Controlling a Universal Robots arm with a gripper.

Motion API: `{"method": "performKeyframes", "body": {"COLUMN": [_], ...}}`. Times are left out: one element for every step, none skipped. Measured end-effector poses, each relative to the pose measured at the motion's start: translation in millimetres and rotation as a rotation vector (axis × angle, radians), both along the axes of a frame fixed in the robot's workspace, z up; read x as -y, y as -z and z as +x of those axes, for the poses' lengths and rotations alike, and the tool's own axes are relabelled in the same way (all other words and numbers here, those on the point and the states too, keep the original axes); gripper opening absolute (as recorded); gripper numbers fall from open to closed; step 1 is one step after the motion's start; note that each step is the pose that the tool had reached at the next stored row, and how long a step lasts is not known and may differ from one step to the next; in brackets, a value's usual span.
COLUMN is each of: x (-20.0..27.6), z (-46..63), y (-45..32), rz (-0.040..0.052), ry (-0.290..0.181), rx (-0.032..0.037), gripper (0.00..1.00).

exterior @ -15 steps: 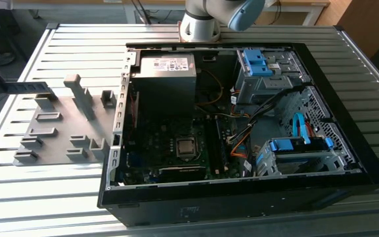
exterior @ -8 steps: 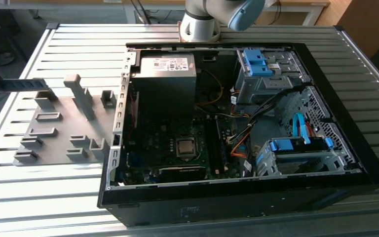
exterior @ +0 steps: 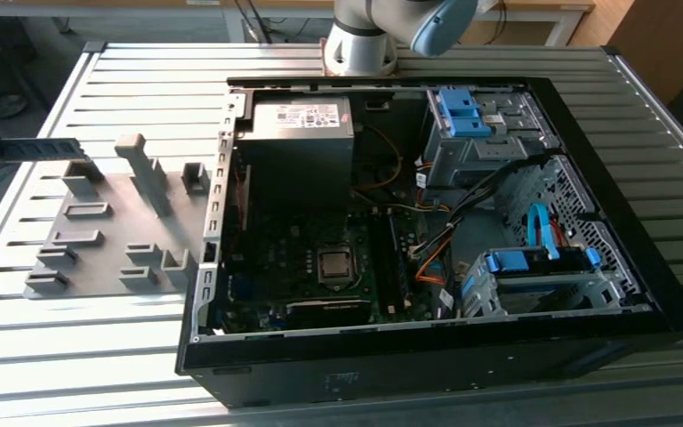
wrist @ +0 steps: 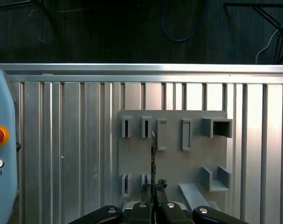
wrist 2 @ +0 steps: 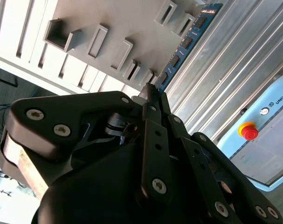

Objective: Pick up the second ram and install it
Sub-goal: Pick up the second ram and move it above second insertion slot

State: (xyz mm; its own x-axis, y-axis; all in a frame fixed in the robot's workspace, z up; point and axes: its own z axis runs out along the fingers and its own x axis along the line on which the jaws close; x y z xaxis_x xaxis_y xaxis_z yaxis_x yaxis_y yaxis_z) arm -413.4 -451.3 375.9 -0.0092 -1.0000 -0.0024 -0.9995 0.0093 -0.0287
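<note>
Lab or workshop, by every sign here. In the exterior view a ribbed aluminium surface (exterior: 104,80) carries an opened desktop computer case (exterior: 674,302) with its motherboard (exterior: 317,258) laid bare, and beside it a grey slotted fixture tray (exterior: 104,258). The robot arm's base (exterior: 359,49) stands at the far edge. In both wrist views there's a pale-blue control pendant (wrist: 1,116) with a red stop button (wrist 2: 249,131), and in the first wrist view cables (wrist: 183,28) hang over a dark floor (wrist: 85,32).
</note>
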Motion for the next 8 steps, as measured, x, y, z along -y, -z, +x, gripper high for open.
{"method": "performKeyframes", "body": {"x": [0.0,0.0,0.0,0.0,0.0,0.1,0.1,0.0], "z": [0.0,0.0,0.0,0.1,0.5,1.0,1.6,2.1], "y": [-0.1,-0.2,-0.2,-0.2,-0.3,-0.3,-0.2,-0.2], "rz": [0.0001,0.0003,0.0004,0.0004,0.0004,0.0003,0.0004,0.0005], "ry": [0.000,0.000,0.000,0.000,0.000,0.000,0.000,0.000], "rx": [-0.0001,-0.0004,-0.0004,-0.0004,-0.0004,-0.0005,-0.0004,-0.0003], "gripper": [0.14,0.14,0.14,0.14,0.14,0.14,0.14,0.14]}}
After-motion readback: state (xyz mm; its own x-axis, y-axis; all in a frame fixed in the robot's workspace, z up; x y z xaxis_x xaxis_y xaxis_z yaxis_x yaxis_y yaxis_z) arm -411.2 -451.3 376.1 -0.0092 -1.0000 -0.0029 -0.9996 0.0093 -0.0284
